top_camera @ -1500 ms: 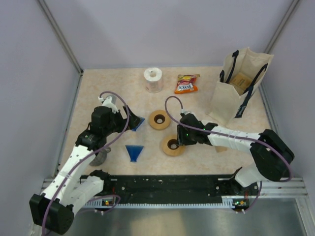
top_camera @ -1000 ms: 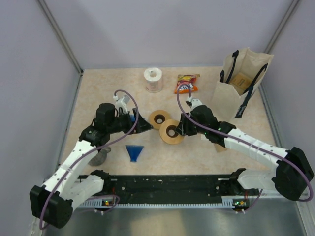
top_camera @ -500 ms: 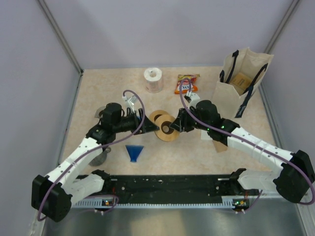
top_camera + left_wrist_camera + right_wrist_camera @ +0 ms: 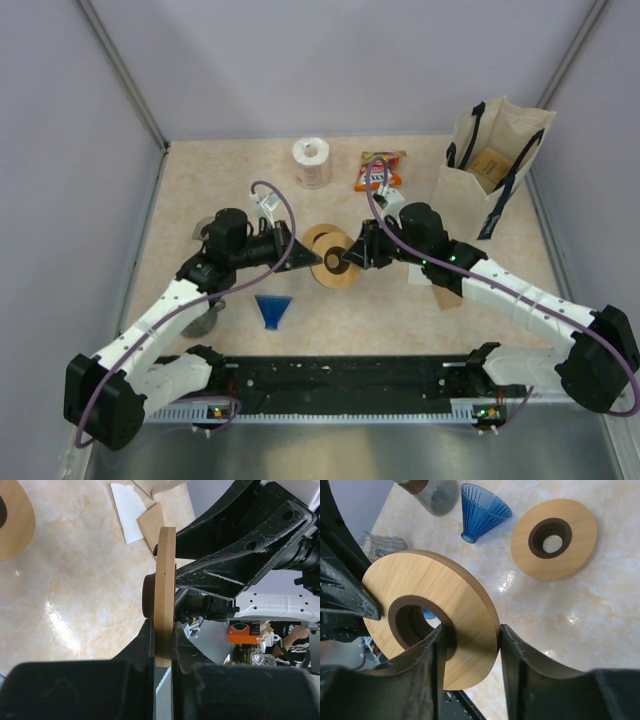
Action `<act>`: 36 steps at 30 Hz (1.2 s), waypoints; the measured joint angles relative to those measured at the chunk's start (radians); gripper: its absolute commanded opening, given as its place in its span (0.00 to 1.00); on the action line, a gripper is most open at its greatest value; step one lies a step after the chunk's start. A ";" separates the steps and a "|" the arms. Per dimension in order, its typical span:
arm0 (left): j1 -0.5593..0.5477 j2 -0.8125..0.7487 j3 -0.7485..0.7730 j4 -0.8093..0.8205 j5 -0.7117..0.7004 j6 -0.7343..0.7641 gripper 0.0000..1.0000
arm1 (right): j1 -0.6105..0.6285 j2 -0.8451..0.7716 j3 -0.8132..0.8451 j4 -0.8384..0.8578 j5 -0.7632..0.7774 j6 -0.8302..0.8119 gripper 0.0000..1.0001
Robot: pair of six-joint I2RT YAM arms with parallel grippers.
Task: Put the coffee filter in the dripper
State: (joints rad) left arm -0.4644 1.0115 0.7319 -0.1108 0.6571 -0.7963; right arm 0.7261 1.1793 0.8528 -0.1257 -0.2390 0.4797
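Note:
A wooden ring hangs on edge above the table between both arms. My left gripper is shut on its rim. My right gripper is shut on the same ring, one finger in the dark centre hole and the other on the outer edge. The blue cone dripper lies on the table near the left arm. White and tan coffee filter papers lie flat by the bag, the tan one partly under my right arm.
A second wooden ring lies flat just behind the held one. A glass carafe sits at the near left. At the back stand a paper roll, a snack packet and a tote bag.
The right gripper lifted the wooden ring and carried it left and back. The left arm swung in to meet it, and its jaws closed on the ring's rim.

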 measured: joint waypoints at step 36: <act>0.443 -0.090 0.324 -0.585 -0.893 -0.297 0.00 | -0.003 -0.288 -0.179 -0.010 0.670 -0.097 0.99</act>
State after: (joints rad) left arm -0.0219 0.9218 1.0561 -0.6956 -0.2359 -1.0935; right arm 0.7235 0.8913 0.6735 -0.1356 0.4309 0.3832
